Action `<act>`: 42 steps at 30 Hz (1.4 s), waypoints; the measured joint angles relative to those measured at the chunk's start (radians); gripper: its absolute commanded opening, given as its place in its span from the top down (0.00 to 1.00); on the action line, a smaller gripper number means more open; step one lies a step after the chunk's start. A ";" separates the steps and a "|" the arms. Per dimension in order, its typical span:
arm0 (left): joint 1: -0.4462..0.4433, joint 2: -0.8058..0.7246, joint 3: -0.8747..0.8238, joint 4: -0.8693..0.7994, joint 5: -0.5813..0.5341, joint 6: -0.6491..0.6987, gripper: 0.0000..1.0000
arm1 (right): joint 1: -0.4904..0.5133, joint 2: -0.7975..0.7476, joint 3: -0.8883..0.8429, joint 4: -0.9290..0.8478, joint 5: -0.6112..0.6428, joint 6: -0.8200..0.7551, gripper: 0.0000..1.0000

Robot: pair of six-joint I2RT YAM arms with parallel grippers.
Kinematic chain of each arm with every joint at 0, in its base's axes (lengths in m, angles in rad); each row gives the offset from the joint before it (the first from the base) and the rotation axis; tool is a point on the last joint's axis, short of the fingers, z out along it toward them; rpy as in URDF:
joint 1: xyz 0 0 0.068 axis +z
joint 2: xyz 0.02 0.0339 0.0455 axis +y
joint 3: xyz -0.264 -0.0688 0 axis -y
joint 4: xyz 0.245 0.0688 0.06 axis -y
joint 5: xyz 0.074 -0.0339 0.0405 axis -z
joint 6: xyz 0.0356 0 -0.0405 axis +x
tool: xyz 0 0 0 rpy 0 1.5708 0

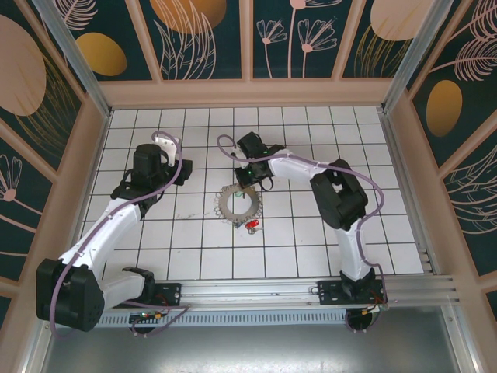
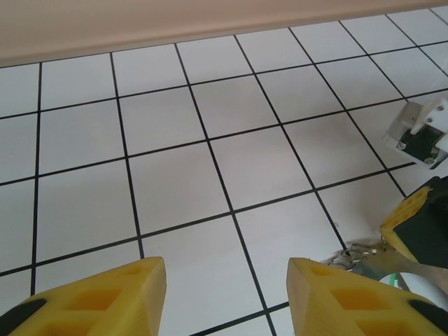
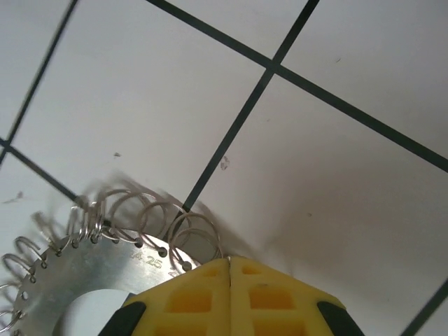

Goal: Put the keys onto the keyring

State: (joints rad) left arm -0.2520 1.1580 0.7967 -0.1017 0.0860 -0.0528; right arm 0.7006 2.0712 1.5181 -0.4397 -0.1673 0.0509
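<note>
The right gripper [image 3: 229, 260] has its yellow fingers [image 3: 199, 287] pressed together with no gap, the tips at the rim of the keyring [image 3: 70, 269]. Whether they pinch that rim cannot be confirmed. The keyring lies flat on the tiled table [image 1: 311, 233], directly under and beside these tips. It is judged to be a thin, stiff metal disc fringed with small loose wire loops: light, slippery, and likely to slide when pushed. Take hold at the bare rim between loops. The keys [image 1: 253, 226] lie just beyond the disc's opposite edge from the right gripper. They are tiny, light and easily flicked away. The left gripper [image 2: 227, 269] is spread apart and empty over bare tile, with the keyring off to its right. The wooden wall [image 2: 210, 28] stands ahead of it, and open tile surrounds both grippers.
</note>
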 measured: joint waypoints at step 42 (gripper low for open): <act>-0.152 -0.033 -0.239 0.517 0.578 0.071 0.35 | -0.025 -0.696 -0.713 0.558 -0.291 -0.182 1.00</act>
State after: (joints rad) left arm -0.4042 1.1252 0.5575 0.4149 0.6636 0.0181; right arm 0.6754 1.3754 0.8051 0.1188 -0.4580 -0.1310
